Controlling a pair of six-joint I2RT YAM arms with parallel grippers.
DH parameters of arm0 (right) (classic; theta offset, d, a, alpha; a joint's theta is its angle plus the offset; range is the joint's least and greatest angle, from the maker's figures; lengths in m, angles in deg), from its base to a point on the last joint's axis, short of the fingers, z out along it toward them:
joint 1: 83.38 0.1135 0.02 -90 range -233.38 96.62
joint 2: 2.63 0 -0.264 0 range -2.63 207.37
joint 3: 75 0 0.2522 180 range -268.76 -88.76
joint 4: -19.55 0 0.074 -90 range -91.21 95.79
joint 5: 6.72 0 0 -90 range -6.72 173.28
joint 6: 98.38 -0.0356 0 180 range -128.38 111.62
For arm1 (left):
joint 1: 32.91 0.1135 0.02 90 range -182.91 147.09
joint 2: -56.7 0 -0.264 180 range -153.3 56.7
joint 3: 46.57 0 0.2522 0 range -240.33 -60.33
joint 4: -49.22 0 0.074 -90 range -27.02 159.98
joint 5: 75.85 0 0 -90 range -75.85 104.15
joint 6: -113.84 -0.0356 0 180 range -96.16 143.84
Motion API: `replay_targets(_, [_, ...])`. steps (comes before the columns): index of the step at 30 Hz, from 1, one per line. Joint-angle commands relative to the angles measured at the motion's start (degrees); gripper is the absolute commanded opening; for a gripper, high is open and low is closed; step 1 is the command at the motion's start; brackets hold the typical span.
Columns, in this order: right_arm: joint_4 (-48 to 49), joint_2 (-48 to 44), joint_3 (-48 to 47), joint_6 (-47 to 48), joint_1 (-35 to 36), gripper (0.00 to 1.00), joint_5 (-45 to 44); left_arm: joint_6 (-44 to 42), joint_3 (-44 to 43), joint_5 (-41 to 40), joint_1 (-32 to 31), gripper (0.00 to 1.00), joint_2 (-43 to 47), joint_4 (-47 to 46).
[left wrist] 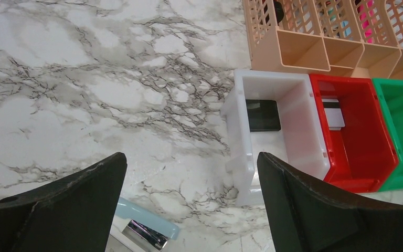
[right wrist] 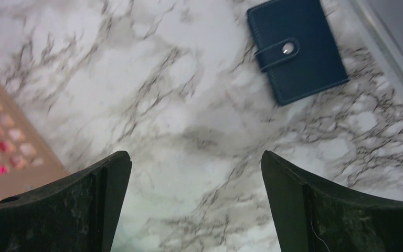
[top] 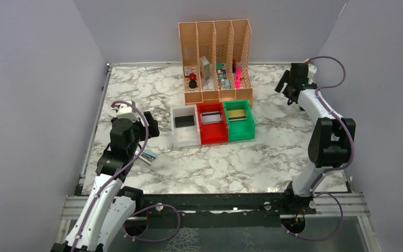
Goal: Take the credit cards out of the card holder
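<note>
The holder, snapped shut, lies flat and likely slippery on the worktop, best pinched at an edge; left pincer and right pincer gape empty.

Top view: high behind arms, whole counter. Left wrist: close, downward, shares white bin with top. Right wrist: close, downward.

The table is white marble veined grey-black. The card holder is navy (silver snap); the rack is orange.
</note>
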Motion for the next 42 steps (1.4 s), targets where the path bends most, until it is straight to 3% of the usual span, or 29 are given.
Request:
replay_targets(1, [-2.0,5.7,-6.4,-2.2,-5.1,0.99,-4.4,-0.4,0.5,0.3,0.5,0.97,-0.4,-0.6])
replay_targets(22, [-8.4,33.4,-36.1,1.7,-13.8,0.97,-0.7,0.1,0.6,3.9,2.9,0.97,-1.7,-1.4])
replay_targets(30, [-8.7,37.8,-31.0,-0.6,-13.8,0.88,6.8,0.5,0.9,5.3,4.0,0.97,-2.1,-1.8])
replay_targets(36, [-3.1,33.2,-19.7,-2.0,-13.7,0.78,16.1,0.7,1.0,5.5,4.4,0.97,-2.0,-1.9])
replay_targets(42, [0.0,24.9,-7.8,-1.1,-13.7,0.77,17.8,0.8,1.1,5.9,4.5,0.96,-2.0,-2.1])
